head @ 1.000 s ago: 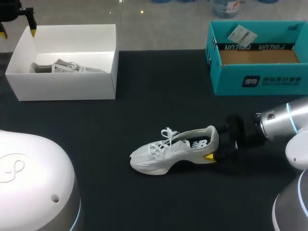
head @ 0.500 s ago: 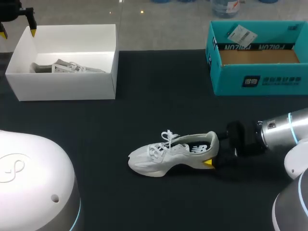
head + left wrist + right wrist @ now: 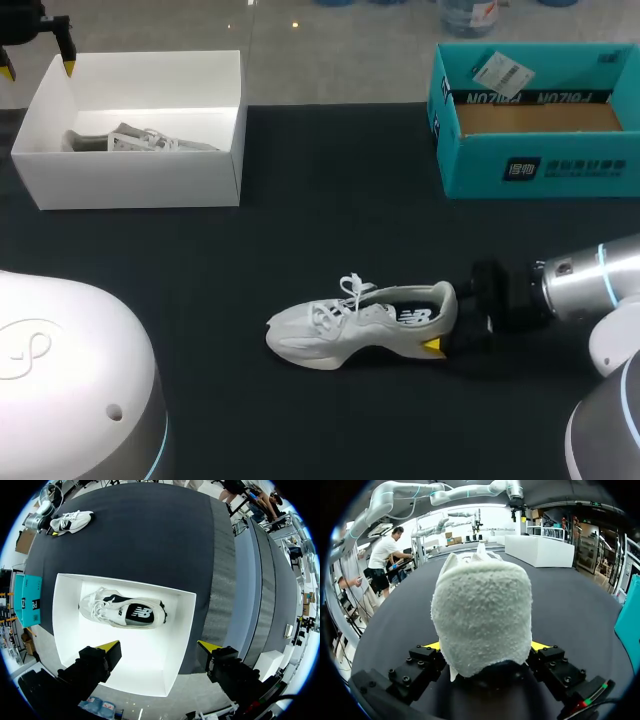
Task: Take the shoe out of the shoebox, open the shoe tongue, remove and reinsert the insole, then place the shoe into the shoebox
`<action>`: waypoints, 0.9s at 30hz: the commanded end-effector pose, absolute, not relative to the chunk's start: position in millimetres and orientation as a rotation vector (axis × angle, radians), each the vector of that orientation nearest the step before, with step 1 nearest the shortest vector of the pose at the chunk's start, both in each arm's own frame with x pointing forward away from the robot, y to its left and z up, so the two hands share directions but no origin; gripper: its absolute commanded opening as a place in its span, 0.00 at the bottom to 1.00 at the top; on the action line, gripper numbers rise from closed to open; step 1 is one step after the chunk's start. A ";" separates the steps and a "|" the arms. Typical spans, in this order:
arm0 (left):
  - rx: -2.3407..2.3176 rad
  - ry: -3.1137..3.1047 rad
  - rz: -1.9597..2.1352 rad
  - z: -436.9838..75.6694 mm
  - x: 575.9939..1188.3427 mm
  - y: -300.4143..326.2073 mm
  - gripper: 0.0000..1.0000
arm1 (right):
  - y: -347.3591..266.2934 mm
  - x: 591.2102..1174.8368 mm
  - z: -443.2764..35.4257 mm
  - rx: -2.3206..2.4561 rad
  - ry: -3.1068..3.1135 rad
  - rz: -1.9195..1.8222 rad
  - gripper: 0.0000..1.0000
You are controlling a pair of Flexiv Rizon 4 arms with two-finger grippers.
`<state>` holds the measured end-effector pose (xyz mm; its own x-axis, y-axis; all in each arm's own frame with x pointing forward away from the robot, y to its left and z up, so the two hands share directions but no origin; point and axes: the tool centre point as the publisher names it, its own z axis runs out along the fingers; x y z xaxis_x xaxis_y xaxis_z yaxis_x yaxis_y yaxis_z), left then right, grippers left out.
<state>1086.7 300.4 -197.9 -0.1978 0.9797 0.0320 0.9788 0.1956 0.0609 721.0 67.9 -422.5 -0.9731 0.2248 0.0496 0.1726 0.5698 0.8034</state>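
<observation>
Upper left: our left gripper (image 3: 37,68) hangs spread above the white shoebox (image 3: 140,182). Lower centre: the shoe (image 3: 350,325) sits upright on the table (image 3: 330,200), its heel pinched by our right gripper (image 3: 443,325). We judge it light, soft-topped, stiffest at the heel, so grip there.

Across a black tabletop (image 3: 300,200): 1 white shoebox (image 3: 140,180) at far left, 1 teal box (image 3: 540,170) at far right, 1 white shoe (image 3: 350,325) upright near the middle.
</observation>
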 end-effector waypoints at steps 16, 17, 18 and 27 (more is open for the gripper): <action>1.981 2.418 0.108 -198.0 1086.4 300.6 1.00 | 70.9 722.0 -424.1 0.347 2.732 1.387 0.00; 1.981 2.418 0.108 -198.0 1086.4 300.6 1.00 | 70.9 722.4 -424.6 0.337 2.734 1.392 0.00; 1.981 2.418 0.108 -198.0 1086.4 300.6 1.00 | 71.5 723.2 -425.0 0.313 2.740 1.403 0.00; 1.981 2.418 0.108 -198.0 1086.4 300.6 1.00 | 80.7 734.6 -424.7 0.199 2.781 1.410 0.00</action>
<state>1086.7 300.4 -197.9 -0.1978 0.9797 0.0320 0.9788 0.1956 0.0609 725.5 74.8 -423.2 -0.9893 0.1424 0.0311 0.1083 0.5756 0.8105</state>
